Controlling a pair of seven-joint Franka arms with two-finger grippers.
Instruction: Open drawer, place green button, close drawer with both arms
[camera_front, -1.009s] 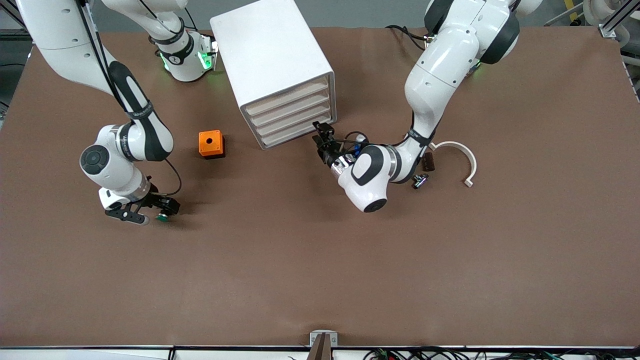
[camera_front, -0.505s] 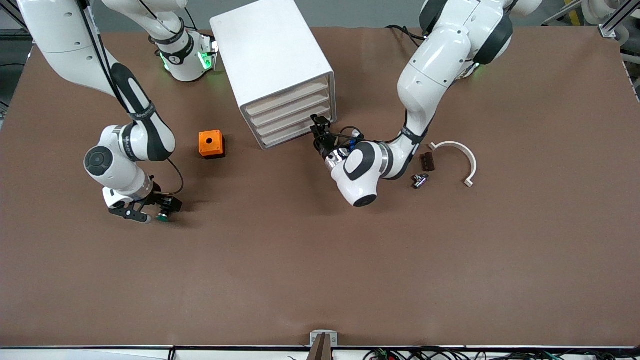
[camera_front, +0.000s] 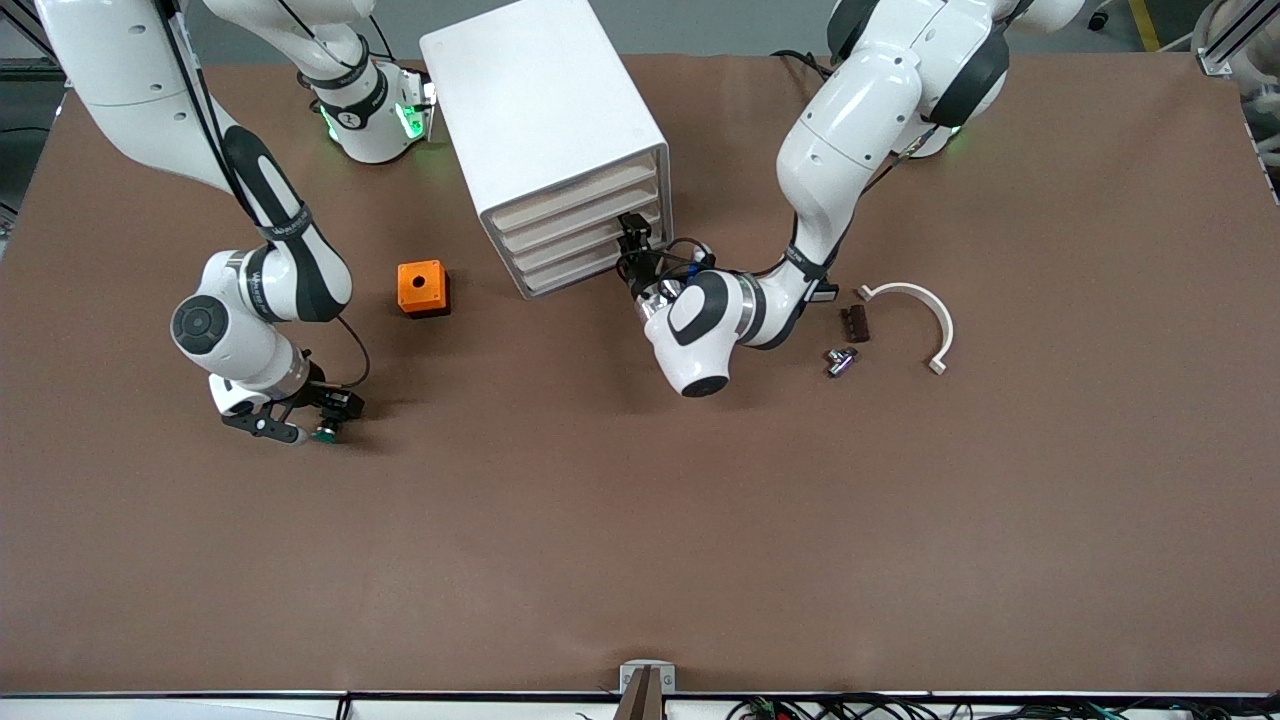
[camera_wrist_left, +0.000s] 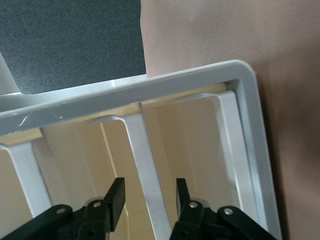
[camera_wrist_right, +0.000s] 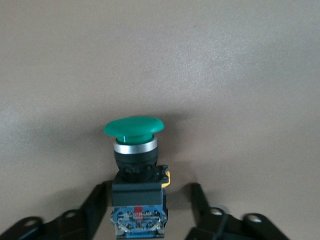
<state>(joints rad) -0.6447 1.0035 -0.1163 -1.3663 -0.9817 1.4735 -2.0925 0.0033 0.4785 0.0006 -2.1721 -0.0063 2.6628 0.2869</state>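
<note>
Since the earlier frames the left gripper (camera_front: 632, 243) has closed in on the cabinet (camera_front: 545, 120) and now sits at the drawer (camera_front: 590, 266) fronts; its fingers (camera_wrist_left: 116, 197) stand apart, straddling a white divider. The right gripper (camera_front: 300, 425) has barely shifted, low over the table (camera_front: 640, 520) toward the right arm's end. Its fingers (camera_wrist_right: 95, 202) are spread with the button (camera_wrist_right: 136, 167) between them (one finger seems to touch it). The button's label is too small to read. The orange cube (camera_front: 423, 287) lies between the right gripper and the cabinet.
</note>
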